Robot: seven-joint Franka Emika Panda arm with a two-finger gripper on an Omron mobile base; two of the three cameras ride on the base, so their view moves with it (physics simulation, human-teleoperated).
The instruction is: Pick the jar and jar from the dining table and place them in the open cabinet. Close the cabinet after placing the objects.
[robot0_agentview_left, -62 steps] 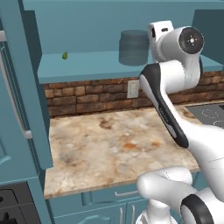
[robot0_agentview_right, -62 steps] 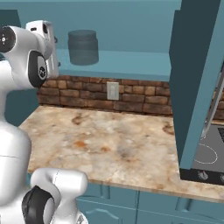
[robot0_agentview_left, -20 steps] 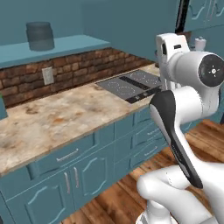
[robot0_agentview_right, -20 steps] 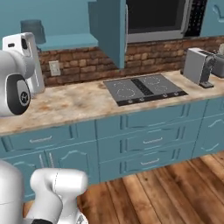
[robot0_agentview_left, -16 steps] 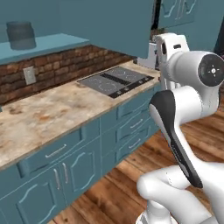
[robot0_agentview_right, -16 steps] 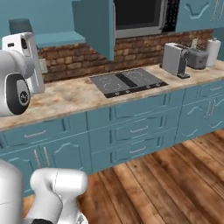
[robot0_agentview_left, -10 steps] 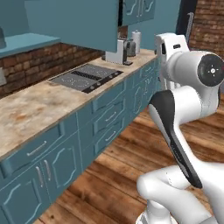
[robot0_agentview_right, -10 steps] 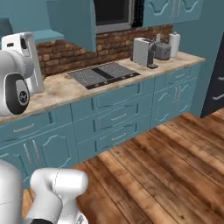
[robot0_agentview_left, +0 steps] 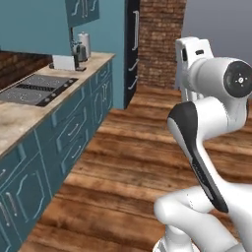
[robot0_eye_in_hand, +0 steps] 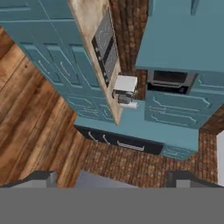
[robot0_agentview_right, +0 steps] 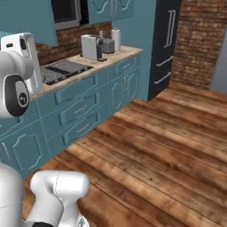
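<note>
Gripper (robot0_eye_in_hand: pixel 113 177) jaws spread wide, nothing held; hand view faces cooktop (robot0_eye_in_hand: pixel 104 40) counter. One jar seen earlier on the open cabinet's shelf; other jar, dining table not visible in these frames, location unknown. Judgement: glass, rigid, slick, breakable; grip body mid-height below lid; wide one likely heavier.

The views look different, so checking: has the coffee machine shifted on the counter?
No. The coffee machine stays just past the cooktop; only the view swung.

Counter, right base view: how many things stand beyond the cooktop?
3: a white coffee machine, a grey appliance behind it, a white canister at the far end. Others may hide behind them.
</note>
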